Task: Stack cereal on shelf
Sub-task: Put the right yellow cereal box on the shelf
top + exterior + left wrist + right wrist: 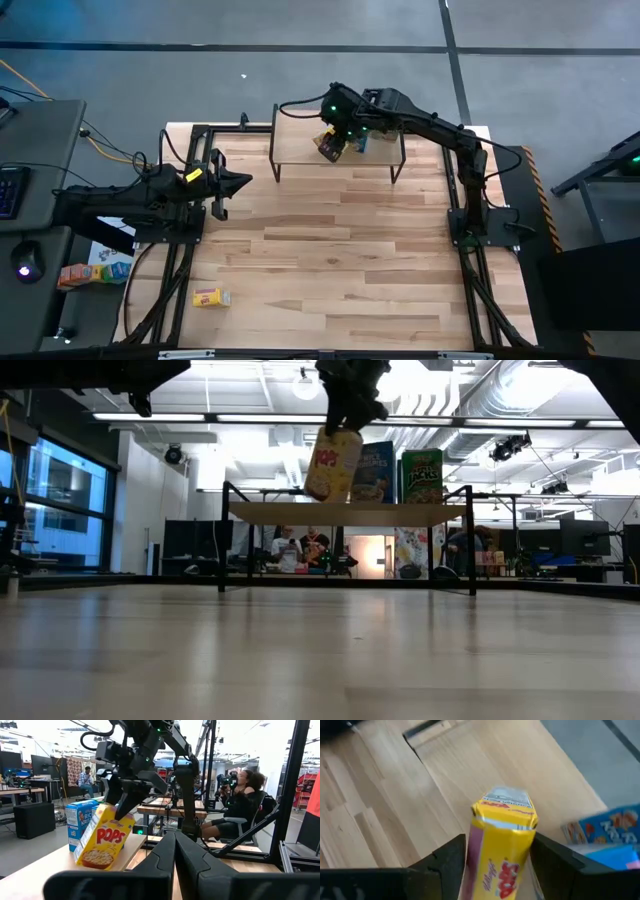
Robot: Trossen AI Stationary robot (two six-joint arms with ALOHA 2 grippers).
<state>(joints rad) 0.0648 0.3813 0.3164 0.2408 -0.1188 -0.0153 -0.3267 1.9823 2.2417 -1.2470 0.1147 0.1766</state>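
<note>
The right gripper [337, 135] is clamping a yellow cereal box [330, 147] between its fingers, holding it tilted just above the shelf [300, 135], left of the blue box [373, 472] and green box [422, 475] standing there. The left gripper [238, 181], fingers pressed together and empty, is waiting at the table's [340, 260] left side, while another yellow box [211, 297] is lying near the front left corner.

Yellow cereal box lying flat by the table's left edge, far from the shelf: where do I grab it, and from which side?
Come straight down from above with the left gripper, which waits nearest. The yellow cereal box lies flat on the tabletop, so only its long edges are likely reachable. Set the jaws across its shorter width, at mid-length, which should keep it balanced.
</note>
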